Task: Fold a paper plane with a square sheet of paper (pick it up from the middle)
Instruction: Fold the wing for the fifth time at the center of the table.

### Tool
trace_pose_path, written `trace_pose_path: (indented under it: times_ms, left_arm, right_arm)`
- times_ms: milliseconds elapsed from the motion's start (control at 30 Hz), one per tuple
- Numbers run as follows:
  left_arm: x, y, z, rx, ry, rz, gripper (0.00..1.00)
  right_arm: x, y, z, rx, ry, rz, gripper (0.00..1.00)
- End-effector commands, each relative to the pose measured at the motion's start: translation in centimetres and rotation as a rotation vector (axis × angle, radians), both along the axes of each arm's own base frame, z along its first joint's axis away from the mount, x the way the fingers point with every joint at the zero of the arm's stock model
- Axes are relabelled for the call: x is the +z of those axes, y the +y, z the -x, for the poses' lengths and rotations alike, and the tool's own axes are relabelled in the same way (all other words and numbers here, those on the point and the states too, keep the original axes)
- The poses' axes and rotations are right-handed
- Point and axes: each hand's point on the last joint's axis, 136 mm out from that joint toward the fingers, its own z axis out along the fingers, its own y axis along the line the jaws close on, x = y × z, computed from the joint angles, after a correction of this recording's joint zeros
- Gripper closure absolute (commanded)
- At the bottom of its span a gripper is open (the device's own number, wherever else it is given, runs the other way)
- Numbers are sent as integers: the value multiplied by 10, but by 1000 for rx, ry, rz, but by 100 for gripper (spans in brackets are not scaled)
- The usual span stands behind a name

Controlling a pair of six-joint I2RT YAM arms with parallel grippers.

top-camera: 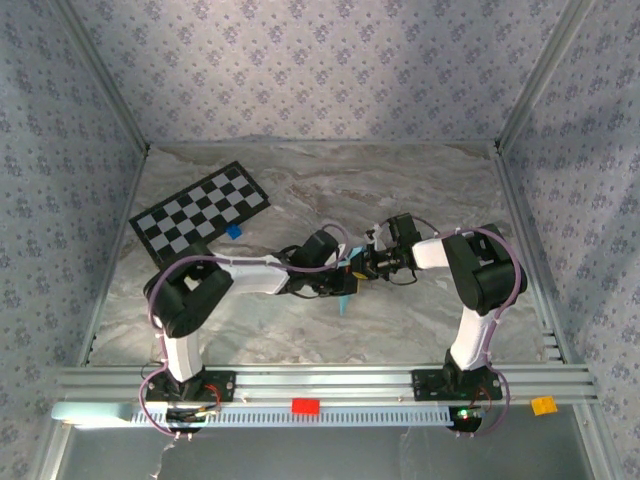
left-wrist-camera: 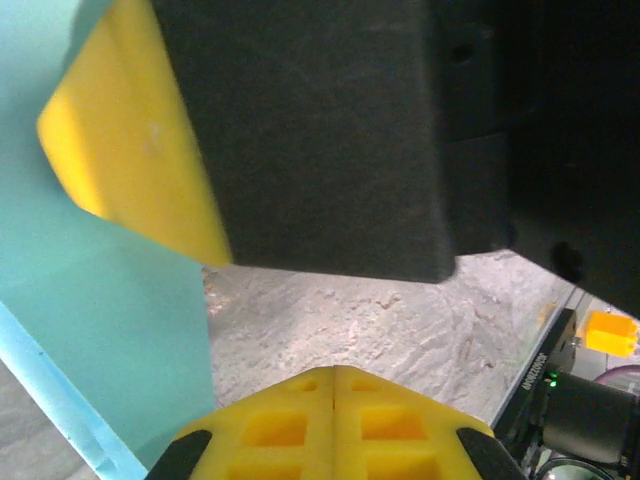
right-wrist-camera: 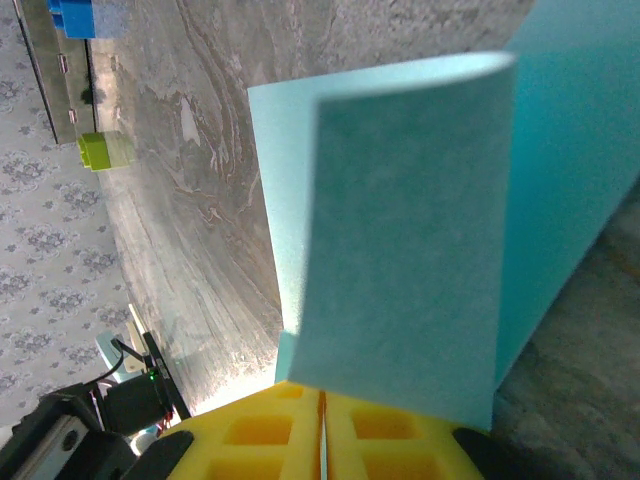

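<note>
1. The right claw (right-wrist-camera: 322, 420) is clenched on the sheet of paper (right-wrist-camera: 410, 240); its yellow pads meet at a thin seam and the light sky-blue sheet rises straight out from between them
2. Just ahead of that claw the sheet is doubled over: a nearer flap with a straight top edge stands in front of a wider layer that spreads out past it on both sides
3. The left claw (left-wrist-camera: 333, 385) is clenched too, its yellow pads pressed flat together along a centre seam; I cannot tell whether an edge of the paper is caught in that seam
4. Seen from the left wrist, the sheet hangs to the left of the left claw, and a yellow finger (left-wrist-camera: 130, 160) of the right claw, with its black body behind it, sits just ahead of and above the left claw's tips, lying against the paper
5. From above, the two claws meet tip to tip over the middle of the marbled counter (top-camera: 420, 200), and a pointed corner of the sheet shows just on the near side of them, toward the arm bases
6. A black-and-white checkerboard card (top-camera: 200, 215) lies flat on the counter well apart from both claws, beyond the left claw and off to its left
7. A small blue block (top-camera: 234, 231) sits just beside the card's near edge, between the card and the claws
8. In the right wrist view a lime-green block (right-wrist-camera: 105, 150) sits far off to the left of the right claw, near the counter's edge
</note>
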Motion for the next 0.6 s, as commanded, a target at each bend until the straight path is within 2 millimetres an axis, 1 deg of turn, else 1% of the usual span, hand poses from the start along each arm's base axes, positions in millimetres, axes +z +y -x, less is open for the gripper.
trace_pose_path:
  times_ms: [0,133,200,333,567]
  left_arm:
    - [-17,2,12,-37,20,-57,98]
    - [-32,9,26,-47,38,-102,98]
    - [-36,10,33,-53,47,-105,98]
    - [-45,19,45,-43,66,-124,98]
    - [-46,31,56,-23,77,-113,98]
  right_arm:
    - [-51,-21,19,-52,99,195,90]
    - [-52,-23,20,-53,104,201,89]
    - [-53,-23,21,-51,104,202,90]
    - [-54,-25,21,-54,106,205,89]
    - [-56,-26,23,-52,110,208,89]
